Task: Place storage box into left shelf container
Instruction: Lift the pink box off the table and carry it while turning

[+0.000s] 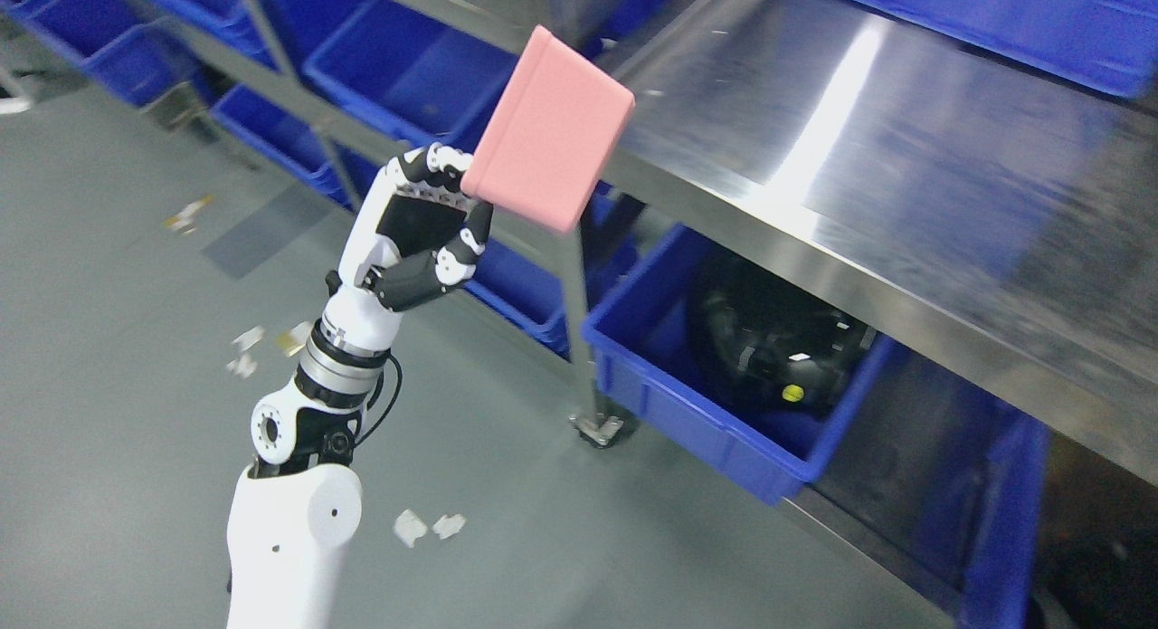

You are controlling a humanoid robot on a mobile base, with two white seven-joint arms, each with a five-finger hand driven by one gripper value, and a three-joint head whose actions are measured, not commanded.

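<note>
My left hand (452,208) is raised at the picture's middle left, its arm rising from the bottom left. Its fingers are shut on the lower left edge of a flat pink storage box (547,131), held tilted in the air. The box hangs in front of the steel shelf's front edge (724,213). Behind and to the left of the box, blue shelf containers (398,68) sit in a row on a second rack. The right arm is out of sight.
A blue bin (651,385) holding a black object (769,339) sits under the steel shelf at lower centre. A shelf post with a caster (597,425) stands below the box. Paper scraps (425,525) lie on the grey floor.
</note>
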